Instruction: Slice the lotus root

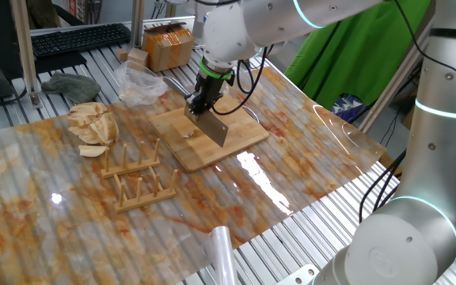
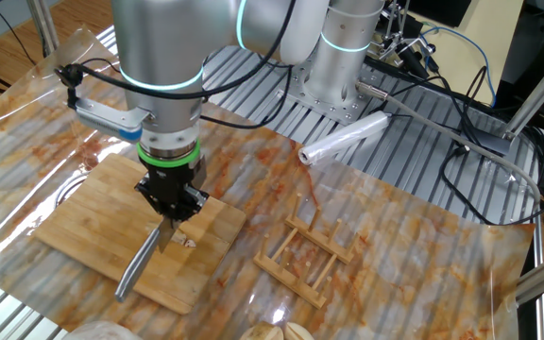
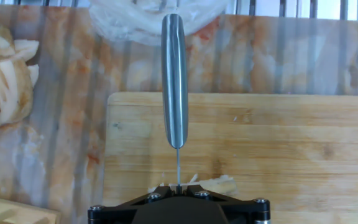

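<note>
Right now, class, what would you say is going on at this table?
The robot arm's gripper is shut on a cleaver, pointing straight down over the wooden cutting board. The blade's edge is held above the board, with small pale pieces of lotus root lying on it, so slicing is under way. A heap of pale wedges and a wooden rack sit off the board, untouched.
</note>
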Robot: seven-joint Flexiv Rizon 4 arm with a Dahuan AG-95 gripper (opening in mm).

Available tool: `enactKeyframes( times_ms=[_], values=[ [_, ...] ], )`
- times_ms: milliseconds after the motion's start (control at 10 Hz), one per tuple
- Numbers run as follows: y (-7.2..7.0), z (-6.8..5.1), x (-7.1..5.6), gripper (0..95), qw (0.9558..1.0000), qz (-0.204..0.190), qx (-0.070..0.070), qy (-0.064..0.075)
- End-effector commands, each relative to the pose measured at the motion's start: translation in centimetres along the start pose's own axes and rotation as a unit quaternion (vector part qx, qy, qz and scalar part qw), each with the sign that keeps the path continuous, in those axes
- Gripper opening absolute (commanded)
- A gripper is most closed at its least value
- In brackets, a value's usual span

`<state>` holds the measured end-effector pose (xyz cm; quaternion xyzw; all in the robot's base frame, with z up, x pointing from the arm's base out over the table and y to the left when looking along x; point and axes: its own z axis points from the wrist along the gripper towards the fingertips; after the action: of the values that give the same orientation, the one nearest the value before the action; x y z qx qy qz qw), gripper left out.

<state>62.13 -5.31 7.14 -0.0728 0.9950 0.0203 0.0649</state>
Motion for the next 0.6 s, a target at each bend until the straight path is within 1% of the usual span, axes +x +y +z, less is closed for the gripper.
enactKeyframes(
  times_ms=[100, 200, 300, 400, 500, 600],
  values=[
    [0.4, 1.1, 0.5, 0.0, 1.0, -0.003, 0.002, -0.005],
    [0.6, 2.1, 0.6, 0.0, 1.0, -0.002, 0.001, -0.007],
    [0.6, 3.2, 0.6, 0.0, 0.9999, -0.002, -0.005, -0.013],
    [0.7, 4.0, 0.6, 0.0, 0.9998, 0.003, -0.009, -0.018],
    [0.9, 4.1, 0.7, 0.0, 0.9998, 0.007, -0.013, -0.016],
    [1.0, 3.8, 0.7, 0.0, 0.9998, 0.008, -0.013, -0.011]
  ],
)
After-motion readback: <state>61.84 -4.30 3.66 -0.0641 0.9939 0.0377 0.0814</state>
